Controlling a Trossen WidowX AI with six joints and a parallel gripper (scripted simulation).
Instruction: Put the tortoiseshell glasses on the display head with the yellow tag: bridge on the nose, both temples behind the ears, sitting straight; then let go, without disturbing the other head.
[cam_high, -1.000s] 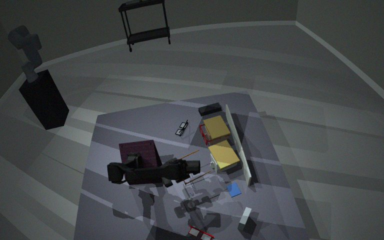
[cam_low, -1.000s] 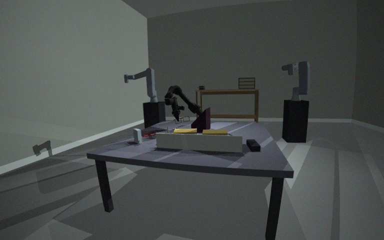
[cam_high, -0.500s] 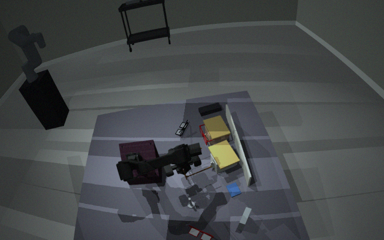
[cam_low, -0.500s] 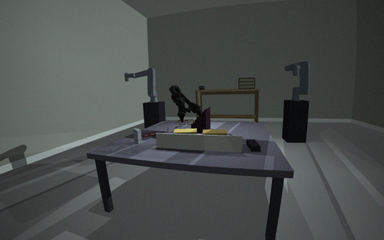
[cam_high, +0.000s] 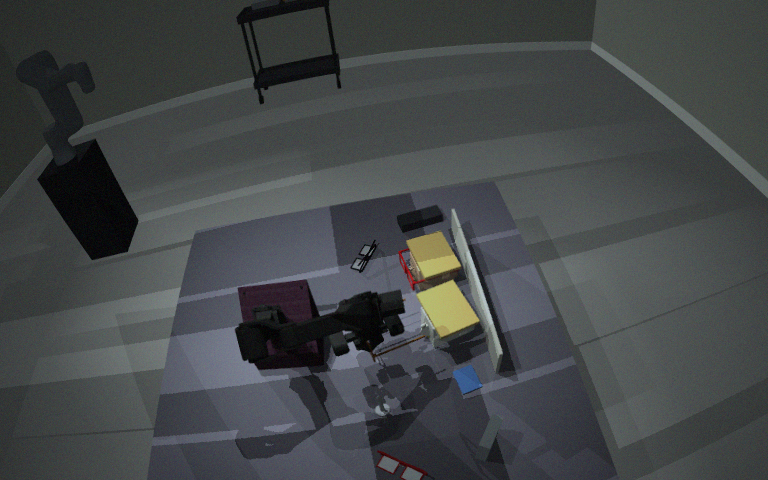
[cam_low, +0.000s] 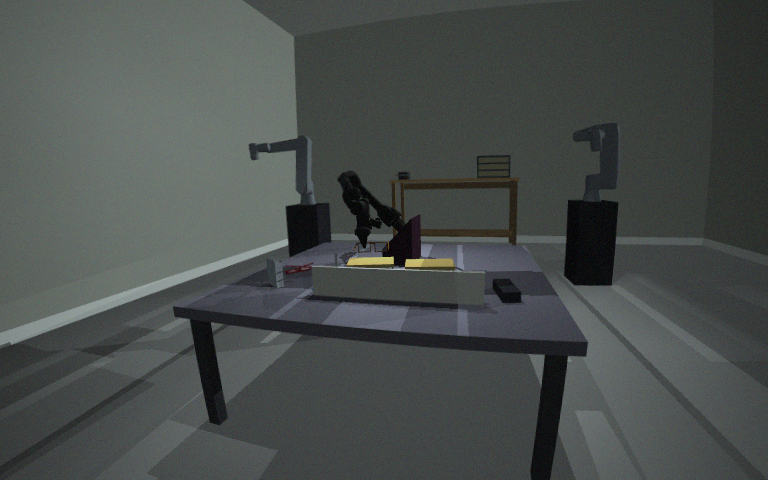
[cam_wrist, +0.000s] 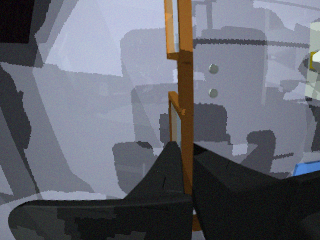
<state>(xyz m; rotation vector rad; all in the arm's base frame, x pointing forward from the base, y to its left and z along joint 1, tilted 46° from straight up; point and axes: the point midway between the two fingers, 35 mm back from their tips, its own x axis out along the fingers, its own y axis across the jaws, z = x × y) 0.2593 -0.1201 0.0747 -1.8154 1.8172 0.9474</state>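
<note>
My gripper (cam_high: 370, 341) (cam_low: 363, 245) (cam_wrist: 178, 148) is shut on the tortoiseshell glasses (cam_high: 400, 345) (cam_wrist: 185, 90), by the front frame near one side. They hang above the table, temples toward the heads. One temple reaches close to the pale near head's face in the top view; whether it touches is unclear. The arm hides much of the front frame. That head (cam_high: 447, 308) (cam_low: 370, 262) (cam_wrist: 312, 60) has a flat yellow top, and a small yellow patch shows beside its nose in the wrist view. The other head (cam_high: 433, 253) (cam_low: 429, 263), also yellow-topped, has red glasses (cam_high: 403, 266) at its face.
A pale board (cam_high: 478, 291) (cam_low: 396, 285) stands behind the heads. A purple block (cam_high: 283, 294) is under the arm. A white post (cam_high: 382, 409), blue card (cam_high: 467, 379), upright pale block (cam_high: 490, 431), red glasses (cam_high: 388, 464), black glasses (cam_high: 367, 255) and black box (cam_high: 420, 219) surround them.
</note>
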